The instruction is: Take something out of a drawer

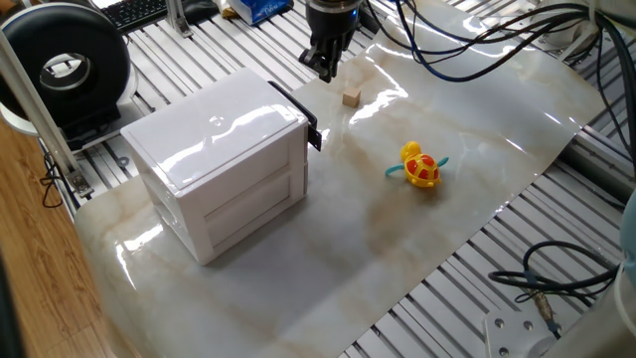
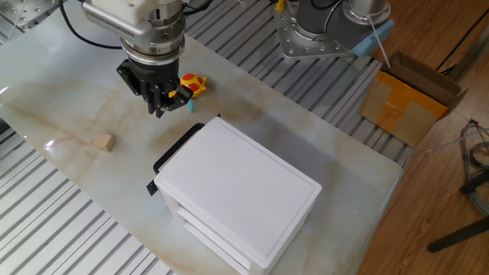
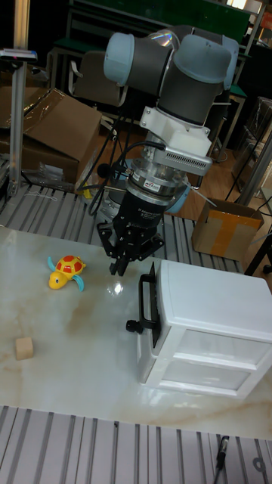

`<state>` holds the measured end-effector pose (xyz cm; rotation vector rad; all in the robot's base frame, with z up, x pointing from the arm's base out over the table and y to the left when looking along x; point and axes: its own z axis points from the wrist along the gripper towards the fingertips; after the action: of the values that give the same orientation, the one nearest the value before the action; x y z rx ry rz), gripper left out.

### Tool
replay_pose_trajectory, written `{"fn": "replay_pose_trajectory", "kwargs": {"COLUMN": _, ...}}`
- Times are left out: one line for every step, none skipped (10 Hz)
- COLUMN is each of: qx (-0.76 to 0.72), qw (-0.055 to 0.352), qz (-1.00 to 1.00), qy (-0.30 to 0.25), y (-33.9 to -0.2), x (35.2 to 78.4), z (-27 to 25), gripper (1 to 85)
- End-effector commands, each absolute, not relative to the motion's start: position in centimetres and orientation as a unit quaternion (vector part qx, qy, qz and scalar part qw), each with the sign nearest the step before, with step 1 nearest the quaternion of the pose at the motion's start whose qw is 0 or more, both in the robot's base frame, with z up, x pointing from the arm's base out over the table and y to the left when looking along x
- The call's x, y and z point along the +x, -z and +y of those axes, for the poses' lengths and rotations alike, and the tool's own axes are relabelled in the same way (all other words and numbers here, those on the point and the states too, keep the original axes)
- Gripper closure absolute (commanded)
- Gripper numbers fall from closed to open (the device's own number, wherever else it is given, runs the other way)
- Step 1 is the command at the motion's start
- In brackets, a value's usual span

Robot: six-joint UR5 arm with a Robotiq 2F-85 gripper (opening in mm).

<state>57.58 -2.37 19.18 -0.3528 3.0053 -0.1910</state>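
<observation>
- My gripper (image 2: 160, 105) hangs above the table with its fingers drawn together and nothing between them. I judge it is lining up on the black handle (image 3: 146, 302).
- From the cabinet (image 1: 224, 169) in one fixed view, the gripper sits at about 1 o'clock, just clear of the handle.
- The drawer (image 3: 215, 342) looks fully closed. Its handle bar runs level across the front, and the pull direction faces the open table.
- A wooden cube (image 1: 350, 96) lies outside on the table (image 1: 497, 129), near the gripper at 4 o'clock. Being a cube, it has no long axis.
</observation>
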Motion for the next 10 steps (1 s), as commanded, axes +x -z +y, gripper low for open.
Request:
{"fn": "replay_pose_trajectory", "kwargs": {"qx": -0.126, "qw": 0.057, "qz": 0.989, "qy": 0.056, "y": -19.3, "x": 57.7, "z": -2.1, "gripper": 66.0}}
{"fn": "replay_pose_trajectory", "kwargs": {"qx": -0.124, "qw": 0.057, "qz": 0.989, "qy": 0.052, "y": -19.3, "x": 57.6, "z": -2.0, "gripper": 66.0}}
{"fn": "replay_pose_trajectory", "kwargs": {"qx": -0.116, "qw": 0.056, "qz": 0.991, "qy": 0.046, "y": -19.3, "x": 57.5, "z": -1.8, "gripper": 66.0}}
{"fn": "replay_pose_trajectory", "kwargs": {"qx": -0.113, "qw": 0.056, "qz": 0.991, "qy": 0.044, "y": -19.2, "x": 57.5, "z": -1.6, "gripper": 66.0}}
{"fn": "replay_pose_trajectory", "kwargs": {"qx": -0.107, "qw": 0.056, "qz": 0.992, "qy": 0.038, "y": -19.2, "x": 57.4, "z": -1.4, "gripper": 65.0}}
{"fn": "replay_pose_trajectory", "kwargs": {"qx": -0.097, "qw": 0.084, "qz": 0.991, "qy": 0.024, "y": -19.4, "x": 58.8, "z": -0.5, "gripper": 64.7}}
{"fn": "replay_pose_trajectory", "kwargs": {"qx": -0.089, "qw": 0.103, "qz": 0.991, "qy": 0.0, "y": -19.5, "x": 59.6, "z": 0.8, "gripper": 64.7}}
{"fn": "replay_pose_trajectory", "kwargs": {"qx": -0.066, "qw": 0.087, "qz": 0.994, "qy": -0.025, "y": -19.4, "x": 58.7, "z": 1.9, "gripper": 64.7}}
{"fn": "replay_pose_trajectory", "kwargs": {"qx": -0.047, "qw": 0.061, "qz": 0.996, "qy": -0.049, "y": -19.3, "x": 57.3, "z": 3.0, "gripper": 63.7}}
{"fn": "replay_pose_trajectory", "kwargs": {"qx": -0.045, "qw": 0.049, "qz": 0.995, "qy": -0.079, "y": -19.4, "x": 56.7, "z": 4.5, "gripper": 42.0}}
